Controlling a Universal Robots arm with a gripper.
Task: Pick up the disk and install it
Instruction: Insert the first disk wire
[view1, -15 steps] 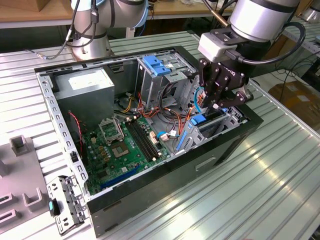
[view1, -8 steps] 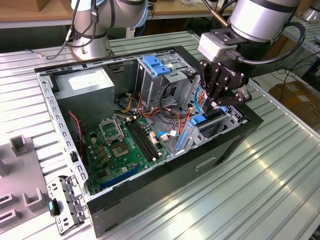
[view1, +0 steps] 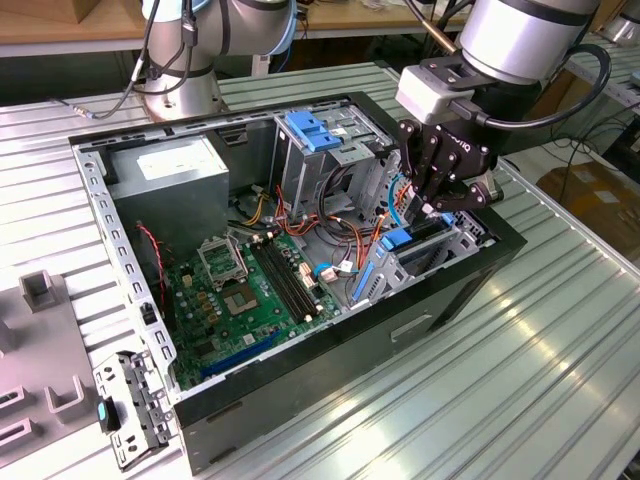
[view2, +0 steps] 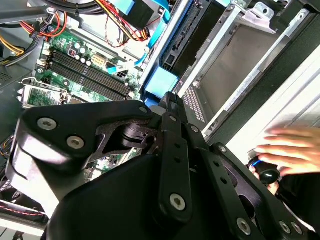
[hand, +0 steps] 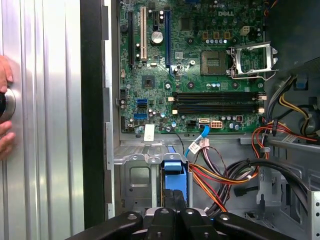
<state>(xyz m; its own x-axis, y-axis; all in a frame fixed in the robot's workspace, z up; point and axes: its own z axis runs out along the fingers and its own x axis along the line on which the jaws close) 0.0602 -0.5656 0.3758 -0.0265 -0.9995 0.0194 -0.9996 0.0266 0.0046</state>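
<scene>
Sitting in the grey drive cage (hand: 136, 179) at the front corner of the open computer case (view1: 420, 322), the disk (hand: 174, 175) showed mainly its blue plastic end, which faced the inside of the case. In the exterior view the same blue end (view1: 398, 240) lay at the top of the cage, on the exterior view's right. The gripper (view1: 432, 206) hung directly over it, reaching down toward the cage. In both wrist views its black linkages crowded the foreground and its tip (hand: 174, 201) met the blue end. Whether it was clamped on the disk or only resting against it could not be told.

Red, orange and black cables (hand: 222, 176) ran just beside the cage. Past them lay the green motherboard (hand: 200, 75) on the floor of the case. In the exterior view, a grey power-supply box (view1: 170, 172) filled the far corner, and a blue latch (view1: 318, 132) sat atop a second cage. The case rested on a ribbed metal table (view1: 540, 390). A person's hand (view2: 292, 147) rested on a round button outside the case.
</scene>
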